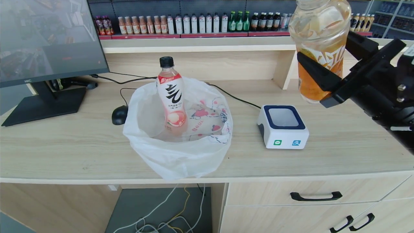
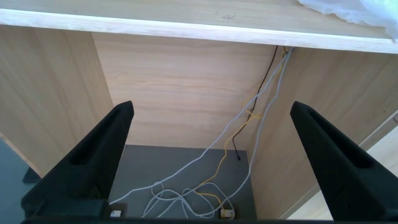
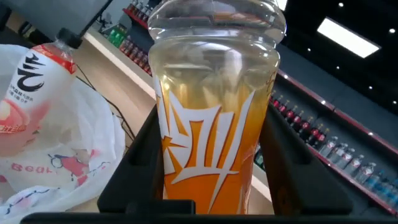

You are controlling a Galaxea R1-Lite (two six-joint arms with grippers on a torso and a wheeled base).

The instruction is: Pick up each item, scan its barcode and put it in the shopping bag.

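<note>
One item is already bagged: a pink bottle (image 1: pixel 171 94) stands upright inside the white shopping bag (image 1: pixel 181 152) at the middle of the counter (image 1: pixel 339 152). The second item, an orange drink bottle (image 1: pixel 318 48), is up in the air, clamped across its labelled middle by the right gripper (image 1: pixel 326 69). It hangs at about 1 o'clock from the scanner (image 1: pixel 282 126) and well above it. The scanner sits on the counter at 3 o'clock from the bag, near it but not touching, with its window facing up.

The step in hand looks to be the scan. To do it well, the arm should bring the bottle down toward 7 o'clock until the label hangs over the window, then roll the wrist slowly so the barcode faces the glass. From these angles the barcode may be on the far side of the label; I cannot tell. The black fingers cover part of the label, so the code must not end up under them. After that the bottle should travel toward 9 o'clock and go down beside the pink bottle without tipping it.

The left gripper (image 2: pixel 211 112) hangs below the counter edge with its fingers spread wide and empty, above loose cables (image 2: pixel 205 186).
</note>
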